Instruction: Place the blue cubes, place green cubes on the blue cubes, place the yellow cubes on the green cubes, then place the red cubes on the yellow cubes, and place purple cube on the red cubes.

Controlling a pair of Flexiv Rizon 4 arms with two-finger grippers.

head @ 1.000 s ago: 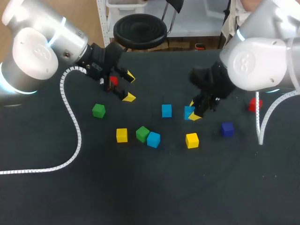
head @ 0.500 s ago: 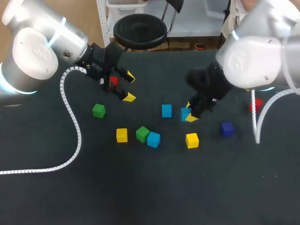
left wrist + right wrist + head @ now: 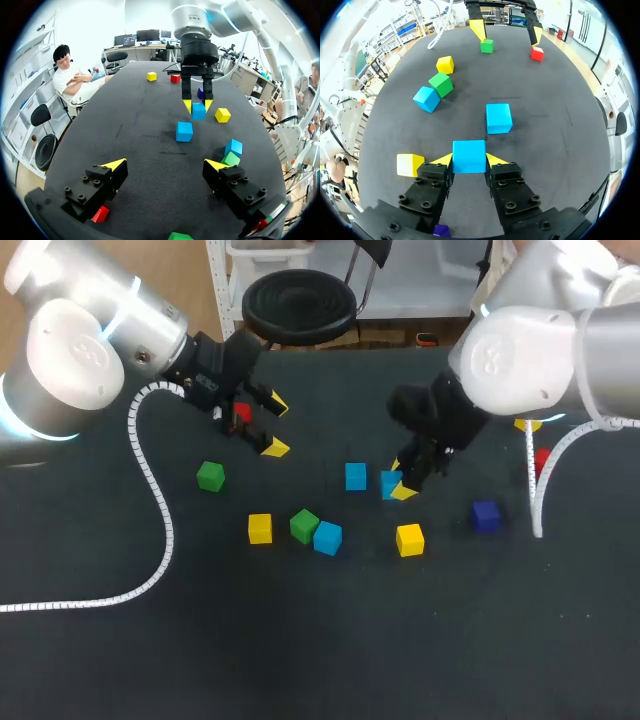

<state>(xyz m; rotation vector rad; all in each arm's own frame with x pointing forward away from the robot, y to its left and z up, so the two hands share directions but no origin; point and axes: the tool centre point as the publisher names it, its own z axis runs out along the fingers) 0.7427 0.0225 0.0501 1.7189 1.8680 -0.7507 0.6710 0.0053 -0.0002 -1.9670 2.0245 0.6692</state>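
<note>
Two hands noted. Right hand (image 3: 469,161) is clamped on a blue cube (image 3: 390,483) at mid-worktop, just beside a second blue cube (image 3: 355,476). Left hand (image 3: 276,426) has its fingers apart, nearer the far edge, with a red cube (image 3: 241,412) beside it. Third blue cube (image 3: 327,537) touches a green cube (image 3: 304,525).

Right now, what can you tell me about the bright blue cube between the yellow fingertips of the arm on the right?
The bright blue cube is a small plain block, smooth and matte, perhaps painted wood or plastic. It sits square, not tilted, held by the right gripper, with one yellow tip pressing each of two opposite sides. Whether it rests on the dark table or hangs just above it cannot be told. A second blue cube lies just ahead, apart.
</note>
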